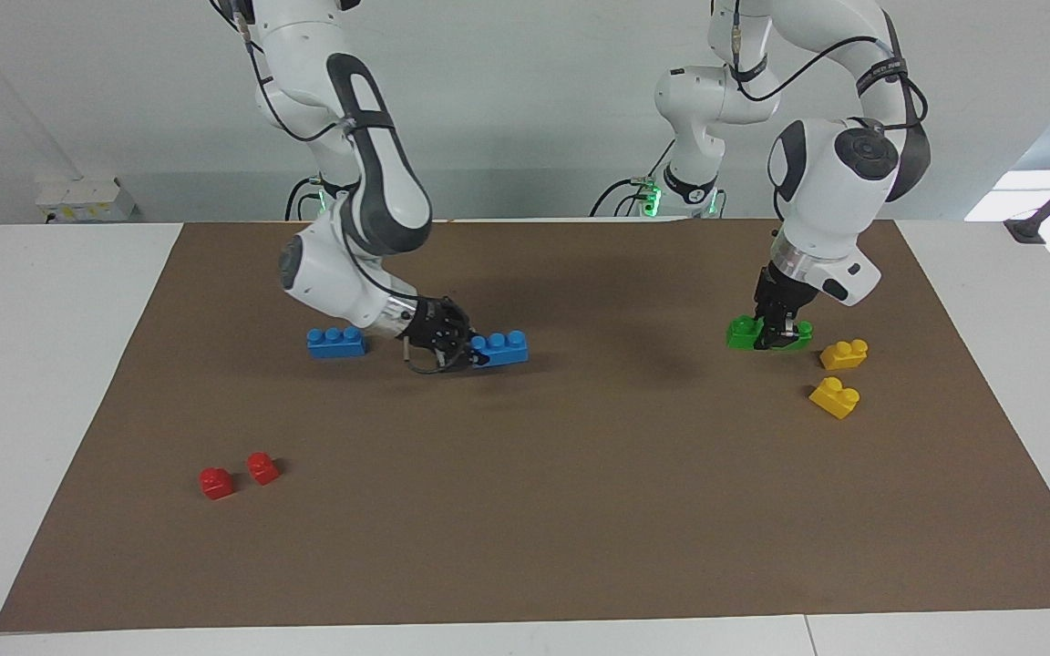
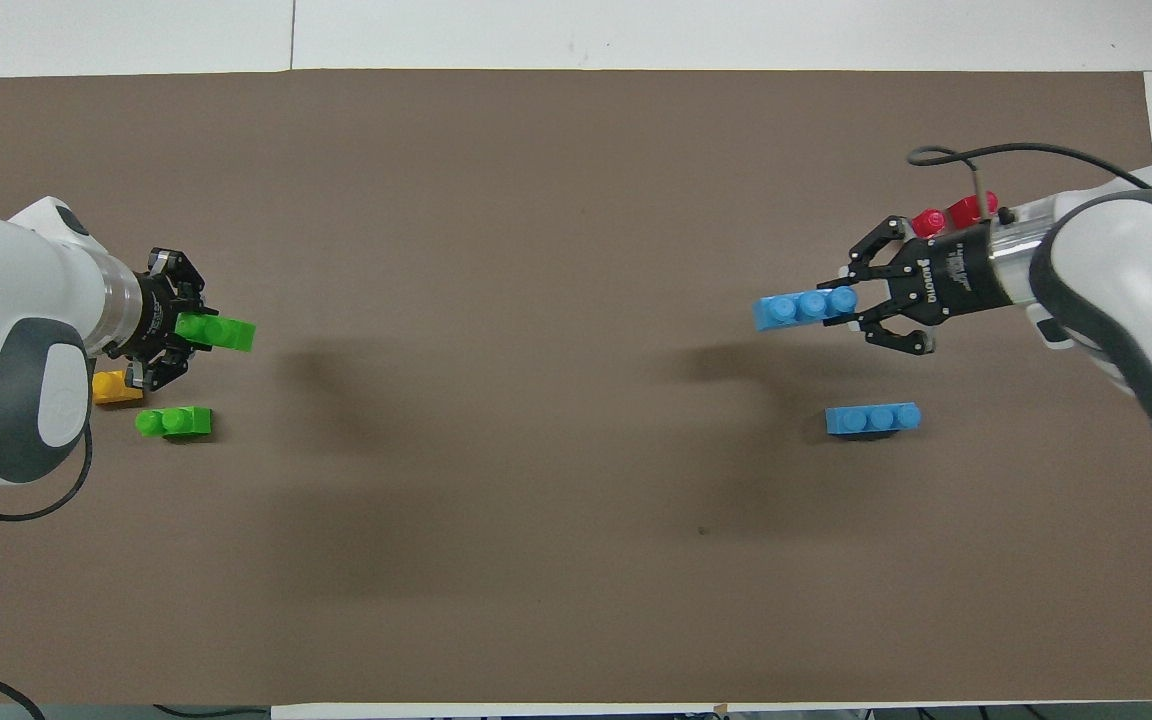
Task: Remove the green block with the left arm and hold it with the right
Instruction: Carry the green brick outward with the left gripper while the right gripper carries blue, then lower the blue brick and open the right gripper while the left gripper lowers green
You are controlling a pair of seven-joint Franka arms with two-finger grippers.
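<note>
The facing view shows a green block (image 1: 742, 333), small and bright, sitting on the brown mat (image 1: 580, 510) at the left arm's end of the table. The left gripper (image 1: 782, 335) points straight down and hangs above the mat right beside it. A bit of green (image 1: 798, 335) also shows at the gripper's other side, and whether the fingers pinch it cannot be told here. The left arm (image 1: 830, 182) bends over from above like a hook. Two yellow bricks (image 1: 842, 353) lie just beside the gripper, farther from the robots. The right arm (image 1: 370, 228) leans low over the mat, and the right gripper (image 1: 475, 351) points down at a slant, pinching the end of a blue brick (image 1: 507, 347). Another blue brick (image 1: 335, 342) rests beside that arm's wrist. Two red bricks (image 1: 238, 475) sit well apart from the rest, farther from the robots. The overhead view shows two green blocks. One green block (image 2: 221, 331) sits between the fingers of the left gripper (image 2: 191, 330), which squeeze its end. The other green block (image 2: 174, 422) lies on the mat just beside it, nearer to the robots, with its two round studs showing. A yellow brick (image 2: 116, 386) peeks out under the left arm's wrist. The right gripper (image 2: 861, 290) pinches the long blue brick (image 2: 804, 307), and its outer links spread wide. The second blue brick (image 2: 873, 418) lies nearer to the robots. The red bricks (image 2: 951, 216) peek out past the right wrist.
</note>
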